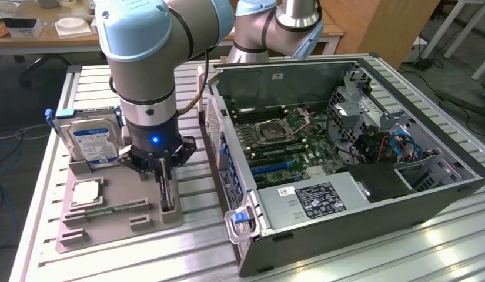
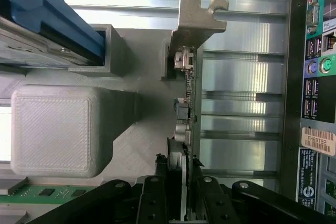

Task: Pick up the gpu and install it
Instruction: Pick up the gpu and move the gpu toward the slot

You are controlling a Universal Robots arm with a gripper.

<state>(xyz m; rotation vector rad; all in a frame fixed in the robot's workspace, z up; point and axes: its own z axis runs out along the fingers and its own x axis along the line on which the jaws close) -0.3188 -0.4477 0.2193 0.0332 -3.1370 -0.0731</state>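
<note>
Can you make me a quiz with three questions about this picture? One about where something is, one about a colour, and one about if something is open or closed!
1. Where is the gpu?
A) standing in the grey holder under the gripper
B) plugged in inside the computer
C) lying on the floor

2. What colour is the label on the hard drive?
A) red
B) blue and white
C) yellow

3. How is the computer case?
A) closed up
B) open
C) wrapped in plastic

Answers:
1 A: the card stands on edge in the holder, right below the gripper.
2 B: the label is blue and white.
3 B: the motherboard shows inside.
</note>
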